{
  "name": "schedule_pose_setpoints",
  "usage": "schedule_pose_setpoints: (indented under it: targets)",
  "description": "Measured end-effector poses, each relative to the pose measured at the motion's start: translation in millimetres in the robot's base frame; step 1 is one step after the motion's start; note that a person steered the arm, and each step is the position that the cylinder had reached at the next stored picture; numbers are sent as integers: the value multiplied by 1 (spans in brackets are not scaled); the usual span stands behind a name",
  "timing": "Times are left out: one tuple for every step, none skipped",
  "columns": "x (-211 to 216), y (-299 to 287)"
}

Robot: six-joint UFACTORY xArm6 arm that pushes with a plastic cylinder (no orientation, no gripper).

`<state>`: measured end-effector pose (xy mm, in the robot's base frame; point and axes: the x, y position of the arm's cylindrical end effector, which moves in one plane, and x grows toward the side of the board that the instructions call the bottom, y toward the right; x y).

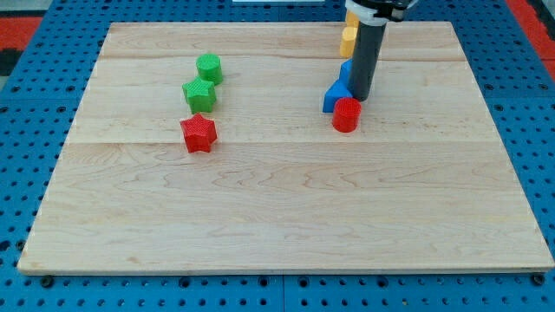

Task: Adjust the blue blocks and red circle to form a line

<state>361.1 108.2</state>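
The red circle (347, 113) lies on the wooden board (286, 217) at the upper right. A blue block (335, 96) touches it on its upper left. A second blue block (346, 70) sits just above, mostly hidden behind my rod. My tip (361, 95) rests on the board just above the red circle, against the right side of the lower blue block.
Two yellow blocks (349, 39) stand near the board's top edge, partly hidden by the rod. A green cylinder (209, 68), a green star-shaped block (199, 94) and a red star (199, 133) lie in a column at the left.
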Motion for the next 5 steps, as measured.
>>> schedule_pose_setpoints:
  targets:
    - [-10, 0]
    - [-22, 1]
    - [-31, 2]
    - [-31, 2]
    - [-26, 6]
